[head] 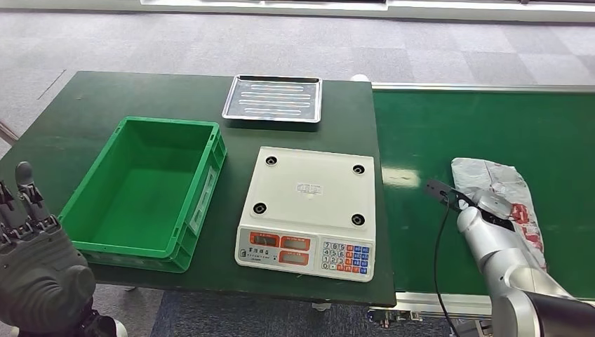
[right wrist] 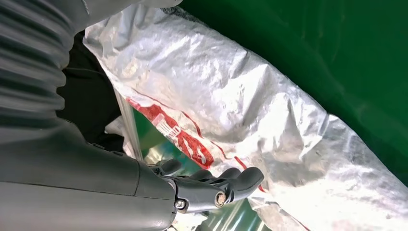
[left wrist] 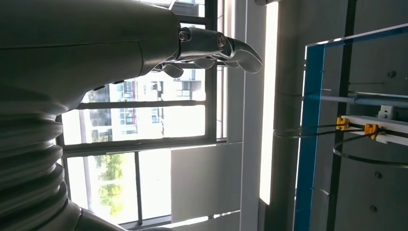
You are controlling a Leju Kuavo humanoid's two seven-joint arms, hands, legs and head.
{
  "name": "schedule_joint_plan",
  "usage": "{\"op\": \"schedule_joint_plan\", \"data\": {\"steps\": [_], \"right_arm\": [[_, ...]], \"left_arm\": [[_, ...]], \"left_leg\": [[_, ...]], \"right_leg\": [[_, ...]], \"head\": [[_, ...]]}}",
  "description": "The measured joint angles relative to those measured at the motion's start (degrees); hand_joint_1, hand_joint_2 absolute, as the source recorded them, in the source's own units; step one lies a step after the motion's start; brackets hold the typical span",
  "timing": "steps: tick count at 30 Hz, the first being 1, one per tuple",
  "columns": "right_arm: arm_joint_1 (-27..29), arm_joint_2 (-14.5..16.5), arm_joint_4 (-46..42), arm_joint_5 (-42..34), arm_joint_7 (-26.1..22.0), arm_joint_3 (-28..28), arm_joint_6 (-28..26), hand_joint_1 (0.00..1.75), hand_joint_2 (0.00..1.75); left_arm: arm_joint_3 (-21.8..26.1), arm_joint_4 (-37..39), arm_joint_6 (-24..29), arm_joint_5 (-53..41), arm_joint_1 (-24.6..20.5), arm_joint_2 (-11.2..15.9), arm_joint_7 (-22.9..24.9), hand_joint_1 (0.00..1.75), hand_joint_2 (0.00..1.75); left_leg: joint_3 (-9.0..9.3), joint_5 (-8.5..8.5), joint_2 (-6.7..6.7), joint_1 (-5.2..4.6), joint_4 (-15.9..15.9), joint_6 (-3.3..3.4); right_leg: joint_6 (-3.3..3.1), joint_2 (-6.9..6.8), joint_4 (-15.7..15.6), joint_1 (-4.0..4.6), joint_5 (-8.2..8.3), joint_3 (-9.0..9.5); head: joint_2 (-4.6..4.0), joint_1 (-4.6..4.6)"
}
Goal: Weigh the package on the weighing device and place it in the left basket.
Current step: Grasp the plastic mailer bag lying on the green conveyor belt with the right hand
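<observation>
A crinkled silver package (head: 492, 175) with red print lies on the green conveyor belt (head: 477, 126) at the right. My right hand (head: 491, 207) rests on it from the near side. In the right wrist view the package (right wrist: 240, 106) lies against the palm, and the fingers of the right hand (right wrist: 211, 187) are extended at its printed edge; a firm grip cannot be made out. The white scale (head: 312, 203) sits bare at the table's middle. Left of it stands the green basket (head: 210, 175), with nothing inside. My left hand (head: 31, 260) is raised at the near left, holding nothing, its fingers (left wrist: 211, 48) extended.
A metal tray (head: 273, 98) lies at the back of the dark green table (head: 84, 112), behind the scale. A black cable (head: 438, 246) runs along my right arm over the belt's near edge. Grey carpet surrounds the table.
</observation>
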Motion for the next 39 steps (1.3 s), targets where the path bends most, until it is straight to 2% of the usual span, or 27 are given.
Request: {"op": "schedule_joint_plan", "data": {"steps": [10,28,30,36,39], "right_arm": [[-1.19,0.28,0.02,0.16,-3.02,0.05,1.65,0.0,1.75],[-1.47,0.65,0.02,0.75,-4.5,0.28,1.87,0.0,1.75],[-1.49,0.87,0.02,0.54,-6.58,0.52,2.66,0.0,1.75],[-0.11,1.03,0.02,-2.0,-18.67,1.13,7.57,0.0,1.75],[0.81,0.62,0.02,-2.79,-21.45,1.67,8.65,0.0,1.75]], "left_arm": [[0.0,0.02,-0.47,-0.04,0.08,-0.04,0.0,0.0,1.75],[0.0,0.04,-1.19,0.07,0.05,-0.29,0.0,0.0,1.75],[0.0,0.05,-1.41,0.12,0.01,-0.42,0.0,0.0,1.75],[0.2,0.52,-2.97,0.78,-0.58,-0.52,0.01,0.0,1.75],[0.57,0.83,-3.26,1.21,-0.83,-0.52,0.01,0.0,1.75]], "left_leg": [[0.0,0.0,0.0,0.0,0.0,0.0],[-0.01,0.0,0.0,0.0,0.0,0.0],[0.0,0.0,0.0,0.0,0.0,0.0],[0.01,0.0,-0.02,0.0,0.0,0.0],[0.0,0.0,-0.01,0.0,0.0,0.0]], "right_leg": [[0.0,0.0,0.0,0.0,0.0,0.0],[0.0,0.0,0.0,0.01,0.0,0.0],[0.0,0.0,0.0,0.01,0.0,0.0],[0.0,-0.02,0.0,0.0,0.0,-0.01],[0.0,0.0,0.0,0.0,0.0,-0.01]], "head": [[0.0,-0.01],[0.0,-0.01],[0.0,-0.01],[0.0,-0.01],[0.0,-0.01]]}}
